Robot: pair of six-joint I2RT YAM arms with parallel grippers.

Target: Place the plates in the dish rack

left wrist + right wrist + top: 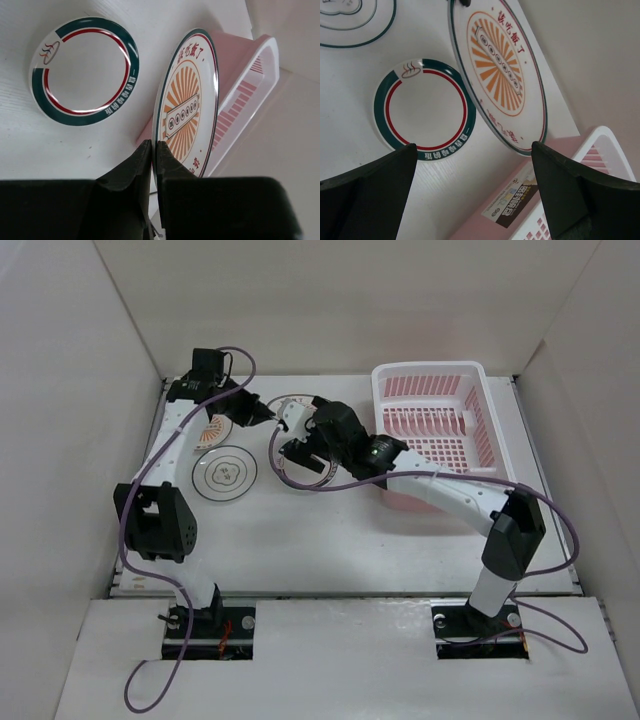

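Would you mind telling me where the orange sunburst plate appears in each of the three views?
Top external: orange sunburst plate left of centre, mostly hidden.
Left wrist: centre, on edge, pinched by the left gripper.
Right wrist: top centre, tilted.
Shared landmark: pink dish rack, to the plate's right in each.

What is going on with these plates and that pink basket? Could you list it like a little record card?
Left gripper: shut on the edge of the orange sunburst plate, holding it up on edge
Right gripper: open, over the teal-ring plate, not touching it
Teal-ring plate: flat on the table
Wavy-ring plate: flat on the table, untouched
Dish rack: far right of the table, no plate visible in it
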